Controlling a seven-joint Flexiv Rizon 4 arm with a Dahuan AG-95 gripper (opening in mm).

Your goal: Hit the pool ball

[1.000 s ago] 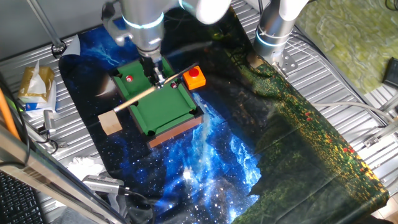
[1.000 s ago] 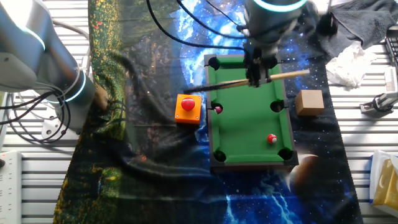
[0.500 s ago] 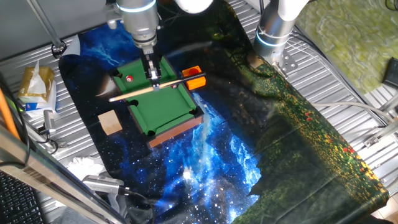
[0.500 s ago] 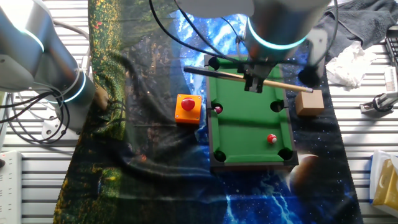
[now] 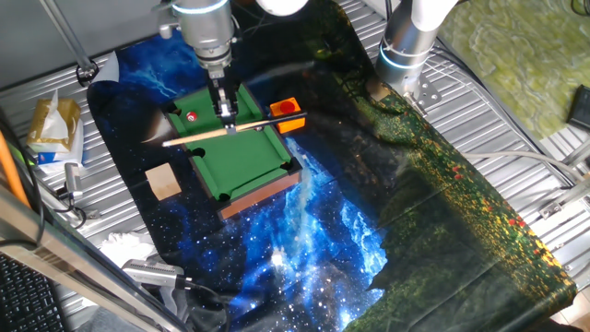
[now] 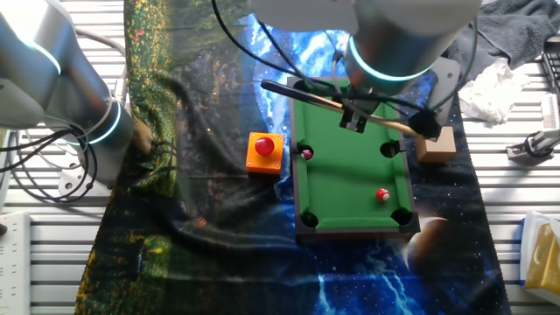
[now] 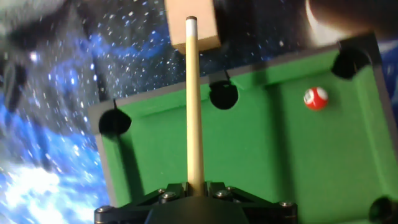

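The pool ball [image 7: 315, 98] is tiny, glossy and bright red with a whitish spot. It lies on the miniature green table [image 6: 350, 188] near a corner pocket, and it also shows in both fixed views [image 6: 382, 195] [image 5: 192, 117]. My gripper [image 6: 353, 119] [image 5: 226, 112] [image 7: 196, 188] hovers over the table's far half, shut on a wooden cue stick [image 7: 193, 106]. The cue lies slanted across the table [image 6: 385, 121]. Its pale end reaches past the rail to the wooden block [image 7: 191, 28]. The ball lies well to the side of the cue, apart from it.
A darker maroon ball [image 6: 307, 153] sits by a side pocket. A red button on an orange box [image 6: 264, 153] stands beside the table on the starry cloth. A second robot arm's base [image 6: 79, 105] stands at the edge. Crumpled cloths [image 6: 494, 87] and a packet [image 5: 51, 124] lie on the metal bench.
My gripper has turned with the cue. The cue's block-side end has swung toward the ball's half of the table. The balls have not moved.
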